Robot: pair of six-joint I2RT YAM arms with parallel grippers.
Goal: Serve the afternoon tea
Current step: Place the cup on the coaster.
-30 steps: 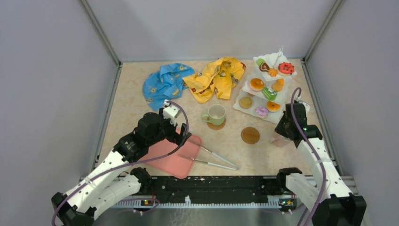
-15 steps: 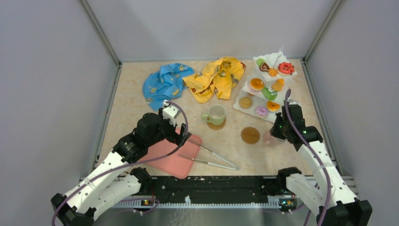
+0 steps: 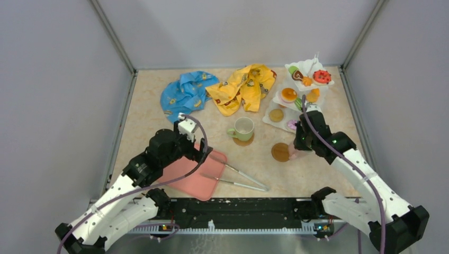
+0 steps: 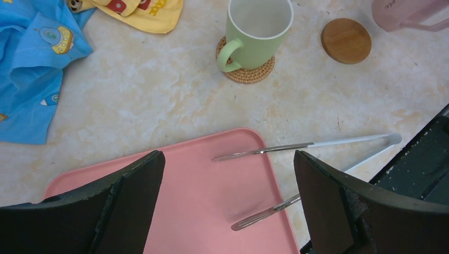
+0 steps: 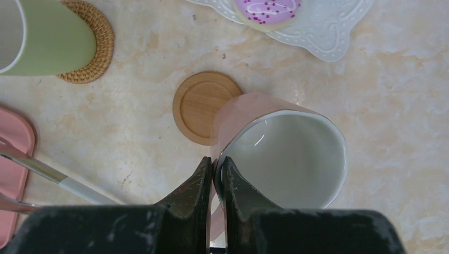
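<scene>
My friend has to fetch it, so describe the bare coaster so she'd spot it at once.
Find the white tiered stand at the far right of the table. In front of it lies a round coaster. It is smooth wood with nothing standing on it, unlike the woven coaster under the green mug to its left.

Plain pale grey walls [image 3: 238, 32] enclosed the beige marbled table [image 3: 258, 161] behind and beside; metal posts [image 3: 111, 34] rose from its far corners; a black rail [image 3: 238, 206] edged its near side.

R gripper [image 5: 216, 165] w/ mug [image 5: 283, 159] nearer coaster [image 5: 196, 103]
</scene>
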